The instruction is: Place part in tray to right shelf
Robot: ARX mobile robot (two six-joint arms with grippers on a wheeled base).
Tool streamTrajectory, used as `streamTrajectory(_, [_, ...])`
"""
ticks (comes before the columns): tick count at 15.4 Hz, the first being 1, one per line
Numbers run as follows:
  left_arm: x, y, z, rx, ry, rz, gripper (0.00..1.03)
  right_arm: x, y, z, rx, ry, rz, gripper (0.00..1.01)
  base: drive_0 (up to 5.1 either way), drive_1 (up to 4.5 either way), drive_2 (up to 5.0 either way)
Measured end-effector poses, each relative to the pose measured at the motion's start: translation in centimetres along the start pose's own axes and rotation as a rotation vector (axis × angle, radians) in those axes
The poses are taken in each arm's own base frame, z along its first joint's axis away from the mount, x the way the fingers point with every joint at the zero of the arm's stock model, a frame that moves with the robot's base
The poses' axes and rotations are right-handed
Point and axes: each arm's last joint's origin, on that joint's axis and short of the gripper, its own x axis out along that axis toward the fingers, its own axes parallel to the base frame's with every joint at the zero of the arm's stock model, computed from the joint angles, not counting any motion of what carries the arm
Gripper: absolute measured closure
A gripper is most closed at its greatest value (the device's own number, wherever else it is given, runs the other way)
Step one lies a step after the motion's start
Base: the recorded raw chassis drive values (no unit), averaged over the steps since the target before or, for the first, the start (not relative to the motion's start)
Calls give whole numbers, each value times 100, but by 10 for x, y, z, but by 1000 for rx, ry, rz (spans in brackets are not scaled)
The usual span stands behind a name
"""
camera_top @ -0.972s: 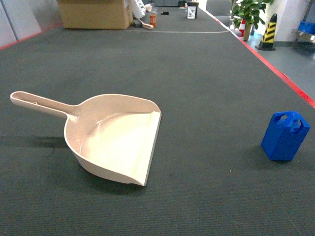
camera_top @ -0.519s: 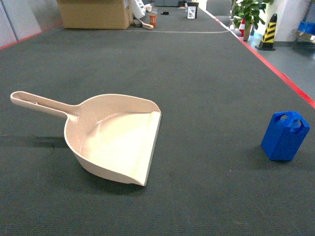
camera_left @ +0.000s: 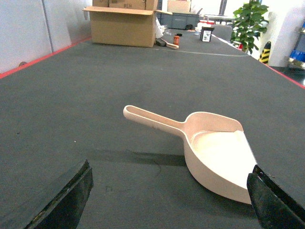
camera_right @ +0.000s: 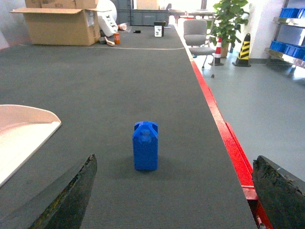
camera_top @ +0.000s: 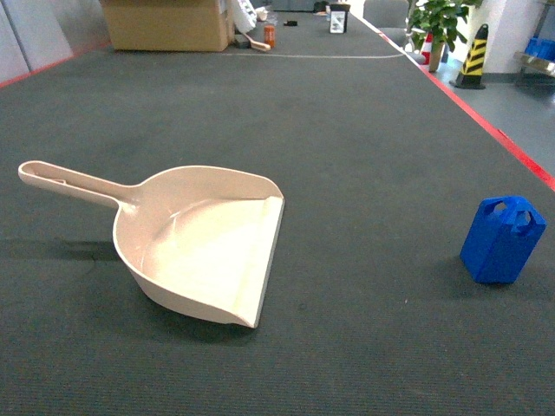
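Head view: nothing shifted against the two earlier pictures. Same spot for the tray (camera_top: pixel 195 238), handle pointing left and away, straight lip facing right; same spot for the part (camera_top: pixel 503 240), upright on the dark mat (camera_top: pixel 347 156), well apart from the tray toward the right edge. No arm or gripper in sight here. Probably means the work has not begun: part not yet picked, tray still bare inside, shelf not in view.

Left wrist view: left gripper (camera_left: pixel 171 200) spread wide, dark fingers (camera_left: pixel 62 202) framing the bottom corners with nothing between them. Tray just ahead, handle reaching up-left. Plenty of bare mat around it; cardboard box (camera_left: pixel 126 26) far off at the back.

Right wrist view: right gripper (camera_right: pixel 176 195) likewise wide apart and holding nothing, part (camera_right: pixel 145 145) standing centred ahead. Tray lip (camera_right: pixel 28 138) at the left margin. Red border strip (camera_right: pixel 224 129) near the part's right side (beyond it, a drop to the floor), so less room there than on the left. Likely next: a straight approach onto the part.
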Motion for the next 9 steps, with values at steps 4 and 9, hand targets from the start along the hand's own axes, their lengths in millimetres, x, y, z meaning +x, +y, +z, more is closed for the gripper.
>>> streamTrajectory(4, [3,-1,-5,-31,130,20,5,0,0,0,0,0,0,3,0,0,0])
streamTrajectory(9, [61,-9,13,-297,177,-96,5,0,0,0,0,0,0,3,0,0,0])
